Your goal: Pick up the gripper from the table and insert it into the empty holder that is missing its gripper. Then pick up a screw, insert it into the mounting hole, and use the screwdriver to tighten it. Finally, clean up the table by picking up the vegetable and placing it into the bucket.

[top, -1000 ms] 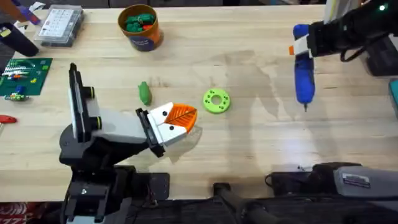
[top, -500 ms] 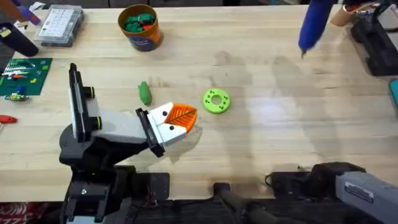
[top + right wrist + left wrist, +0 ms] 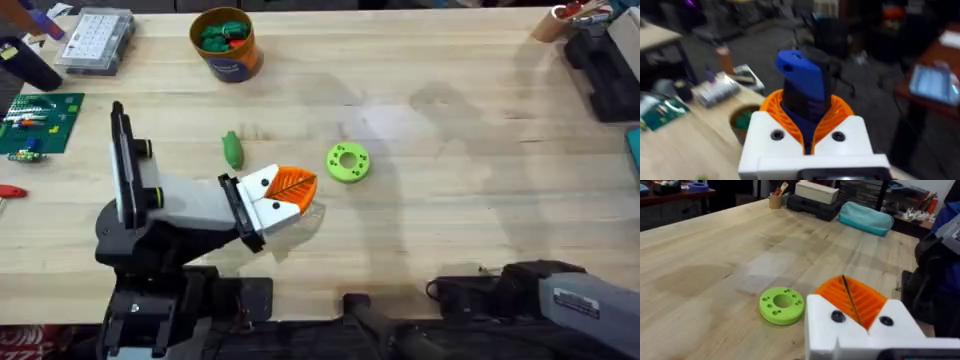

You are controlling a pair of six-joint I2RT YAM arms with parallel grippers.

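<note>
The right end effector (image 3: pixel 807 132) is clamped on the screwdriver (image 3: pixel 801 85), a fat bright-blue cylinder. The left end effector (image 3: pixel 283 198) hovers closed and empty above the bench (image 3: pixel 450 180), near the dark-green vegetable (image 3: pixel 233 150).

Evenly and brightly lit from above, with pale glare and faint grey shadows across the bare table (image 3: pixel 440 130), sharp in the overhead and left wrist views, heavily smeared by motion blur in the background of the right wrist view.
</note>
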